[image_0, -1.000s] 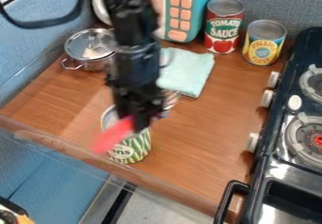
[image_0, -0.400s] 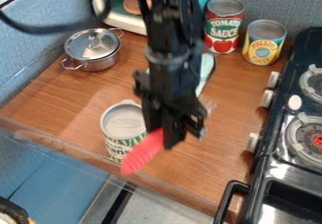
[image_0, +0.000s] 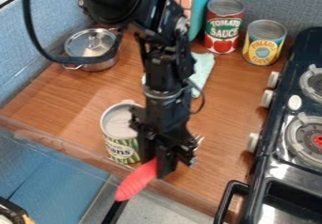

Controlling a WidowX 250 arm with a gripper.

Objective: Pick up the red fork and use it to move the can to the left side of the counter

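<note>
My fingers (image_0: pixel 165 164) are pinching the fork (image_0: pixel 134 180); its handle is slanting across the counter's (image_0: pixel 82 100) near edge, and the can (image_0: pixel 119 124) is standing just beside me.

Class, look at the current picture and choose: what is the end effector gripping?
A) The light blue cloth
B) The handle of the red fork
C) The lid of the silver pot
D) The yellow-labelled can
B: the end effector is closed on the red handle, which sticks out below it over the counter's front edge.
</note>
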